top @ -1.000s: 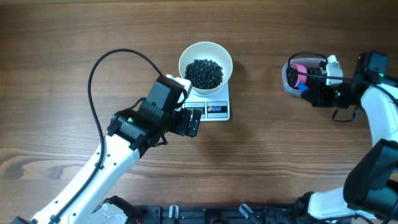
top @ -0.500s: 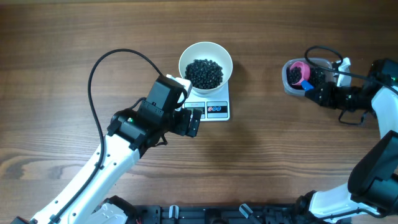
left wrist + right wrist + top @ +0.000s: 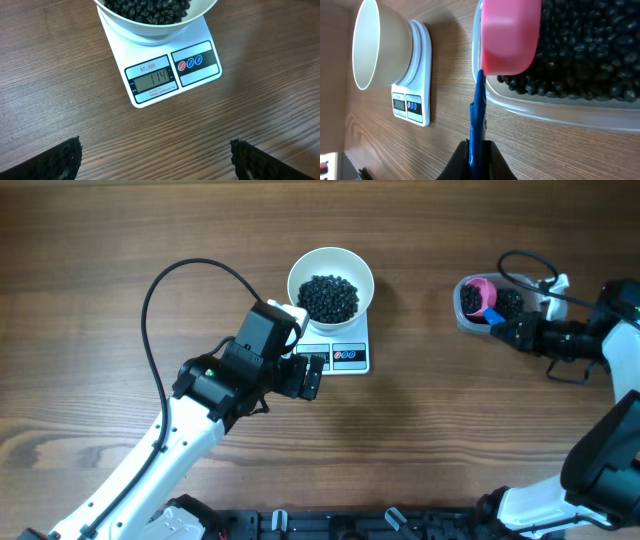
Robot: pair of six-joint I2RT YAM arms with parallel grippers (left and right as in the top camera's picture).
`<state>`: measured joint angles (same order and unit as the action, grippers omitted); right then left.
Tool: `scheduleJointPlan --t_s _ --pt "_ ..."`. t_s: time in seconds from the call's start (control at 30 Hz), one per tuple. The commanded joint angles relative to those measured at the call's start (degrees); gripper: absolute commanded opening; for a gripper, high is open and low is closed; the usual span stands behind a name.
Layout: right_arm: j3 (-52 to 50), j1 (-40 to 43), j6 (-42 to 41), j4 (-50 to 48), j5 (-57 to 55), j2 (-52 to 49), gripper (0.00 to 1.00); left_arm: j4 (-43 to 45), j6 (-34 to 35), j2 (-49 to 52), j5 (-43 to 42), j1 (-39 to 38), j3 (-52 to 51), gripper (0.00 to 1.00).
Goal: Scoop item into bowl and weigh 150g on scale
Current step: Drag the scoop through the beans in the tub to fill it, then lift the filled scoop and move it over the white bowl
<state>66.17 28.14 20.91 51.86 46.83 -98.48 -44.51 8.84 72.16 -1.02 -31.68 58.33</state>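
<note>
The white bowl (image 3: 331, 283) stands on the scale (image 3: 343, 357), holding a heap of the black item (image 3: 329, 297). The scale's display (image 3: 152, 81) reads 114. My left gripper (image 3: 311, 376) hovers just left of the scale's front, open, with only bare wood between its fingers (image 3: 65, 160). My right gripper (image 3: 508, 331) is shut on the blue handle (image 3: 478, 107) of a pink scoop (image 3: 478, 297). The scoop's cup (image 3: 510, 35) lies over the left end of a clear tub (image 3: 470, 321) full of the same black item (image 3: 585, 50).
A black cable (image 3: 170, 280) loops over the table left of the bowl. The right arm's cable (image 3: 525, 260) arcs over the tub. A dark rail (image 3: 330, 525) runs along the table's near edge. Bare wood lies between scale and tub.
My right gripper has turned a little but hardly moved; the pink scoop still lies at the tub's left end. The left arm, bowl and scale have not moved.
</note>
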Motion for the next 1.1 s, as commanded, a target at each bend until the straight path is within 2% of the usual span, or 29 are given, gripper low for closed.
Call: scheduleJointPlan --t_s 0.0,0.37,0.73,1.07 --pt "0.4 1.7 1.4 0.3 3.3 -1.0 0.04 0.2 -0.7 0.0 -0.5 0.5 -0.7 1.0" --pt "0.4 2.8 1.1 1.8 4.4 -1.0 0.04 0.2 -0.7 0.0 -0.5 0.5 -0.7 1.0" --pt "0.5 9.7 -0.1 3.0 14.1 -1.0 0.04 0.2 -0.7 0.0 -0.5 0.5 -0.7 1.0" --pt "0.5 9.4 -2.2 3.3 38.9 -1.0 0.04 0.2 -0.7 0.0 -0.5 0.5 -0.7 1.0"
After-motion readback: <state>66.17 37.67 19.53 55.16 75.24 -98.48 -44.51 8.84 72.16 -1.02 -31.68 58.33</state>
